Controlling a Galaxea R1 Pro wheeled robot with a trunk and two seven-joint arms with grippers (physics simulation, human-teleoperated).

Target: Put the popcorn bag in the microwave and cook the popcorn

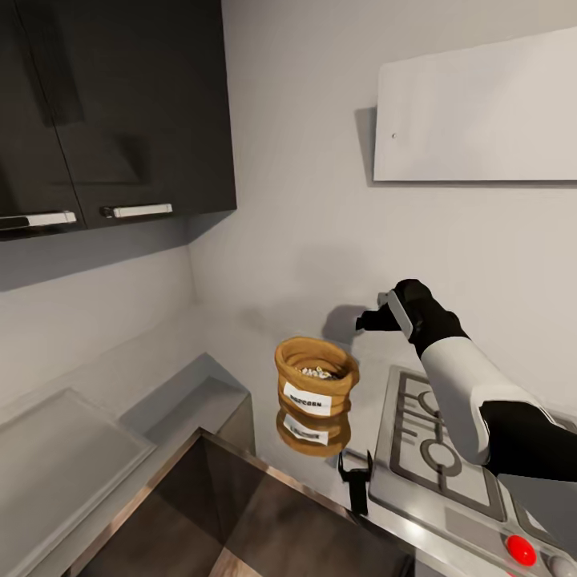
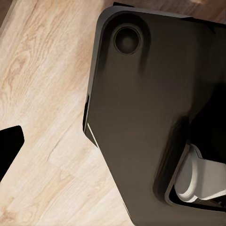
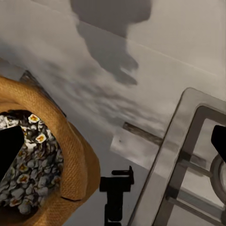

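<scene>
Popcorn bag (image 1: 316,377) stands upright on the glossy grey bench (image 1: 240,336) in the head view, near the middle of the picture, its white label facing the camera and its reflection lying just below it. The popcorn (image 1: 320,373) shows inside the rolled rim. At about three o'clock from the bag lies a steel hob (image 1: 437,449), with a red knob (image 1: 521,550) at its near corner. The right hand (image 1: 370,320) hangs above the bench at about one o'clock from the bag, apart from it; whether its fingers are spread I cannot tell here. Dark wall cabinets (image 1: 112,112) fill the ten o'clock corner.

Left wrist view: a dark robot base (image 2: 155,108) over a pale wooden floor (image 2: 42,94), one dark fingertip (image 2: 9,146) at the edge; the left hand's state I cannot tell.

Right wrist view: the right hand's two dark fingertips (image 3: 8,150) sit at opposite edges, wide apart, holding nothing. One fingertip overlaps the bag's open mouth; the other is over the hob.
</scene>
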